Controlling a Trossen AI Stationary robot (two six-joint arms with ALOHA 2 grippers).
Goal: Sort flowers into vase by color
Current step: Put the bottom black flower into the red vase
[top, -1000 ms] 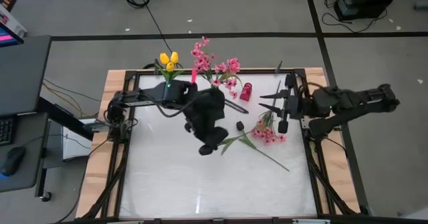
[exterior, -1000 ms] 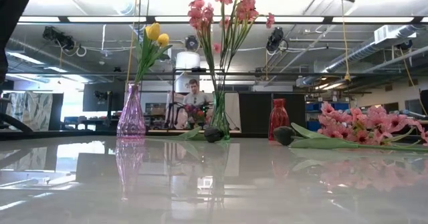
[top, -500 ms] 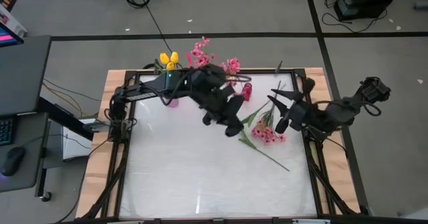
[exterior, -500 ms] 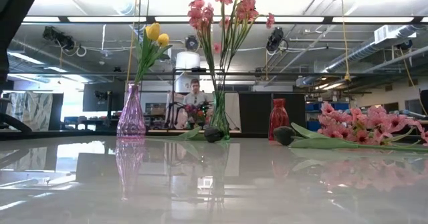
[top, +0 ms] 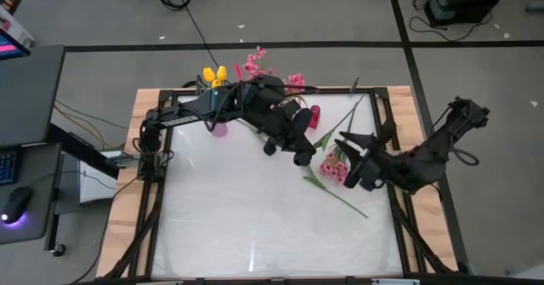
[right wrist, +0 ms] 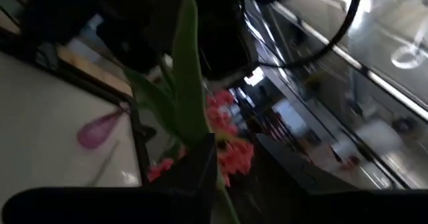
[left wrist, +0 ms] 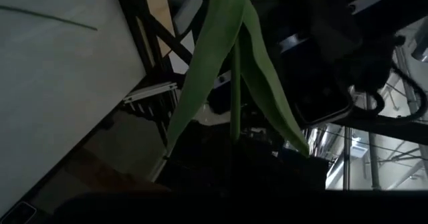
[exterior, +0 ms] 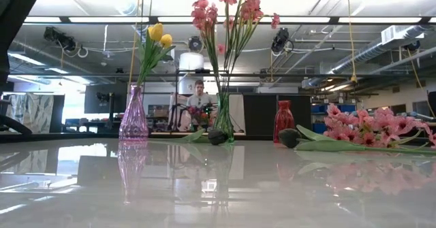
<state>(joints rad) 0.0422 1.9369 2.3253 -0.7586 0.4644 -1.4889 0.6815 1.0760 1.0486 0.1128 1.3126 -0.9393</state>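
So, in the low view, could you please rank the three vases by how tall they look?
1. Purple vase, with the yellow tulips.
2. Green vase, holding pink blossoms.
3. Red vase, empty.
Their distances from the camera may differ, so this is apparent height only.

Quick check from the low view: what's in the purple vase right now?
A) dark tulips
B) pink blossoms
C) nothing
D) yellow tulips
D: in the low view the purple vase holds the yellow tulips; the pink blossoms stand in the green vase beside it.
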